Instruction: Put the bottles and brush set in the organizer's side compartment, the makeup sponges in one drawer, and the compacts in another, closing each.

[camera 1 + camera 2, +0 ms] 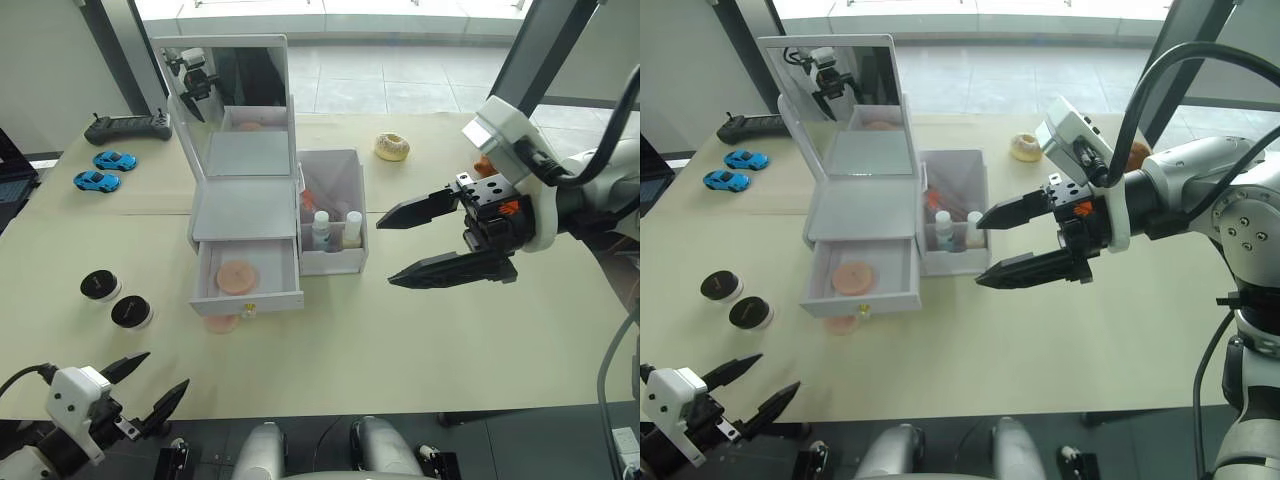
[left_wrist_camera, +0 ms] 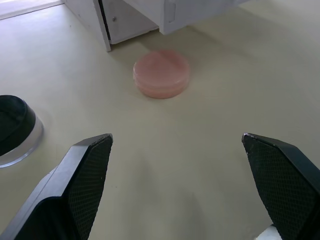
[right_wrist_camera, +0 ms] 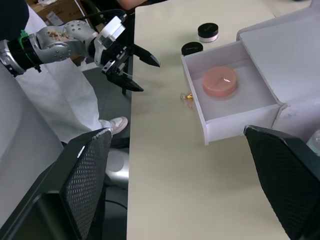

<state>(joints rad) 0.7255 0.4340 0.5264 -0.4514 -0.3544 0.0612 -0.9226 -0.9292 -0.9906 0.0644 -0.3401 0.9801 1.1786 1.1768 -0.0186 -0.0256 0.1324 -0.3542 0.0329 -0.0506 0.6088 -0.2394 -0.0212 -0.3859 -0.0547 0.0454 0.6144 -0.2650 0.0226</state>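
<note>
The white organizer [image 1: 245,210] stands mid-table with its mirror lid up. One drawer [image 1: 248,298] is pulled out, with a pink makeup sponge [image 1: 238,277] lying in it. A second sponge [image 2: 161,73] lies on the table just in front of that drawer. Inside the side compartment [image 1: 335,262] stand two white-capped bottles [image 1: 321,230], with the brush set [image 1: 309,205] behind them. Two black compacts [image 1: 100,285] [image 1: 131,311] sit on the table left of the drawer. My right gripper [image 1: 386,252] hovers open just right of the side compartment. Over the near left table edge, my left gripper [image 1: 167,369] is open and empty.
A doughnut-shaped toy [image 1: 391,146] lies behind the organizer to the right. At the far left are a black controller [image 1: 128,126] and two blue toy cars [image 1: 114,160] [image 1: 96,180]. An orange object [image 1: 484,165] shows behind my right arm.
</note>
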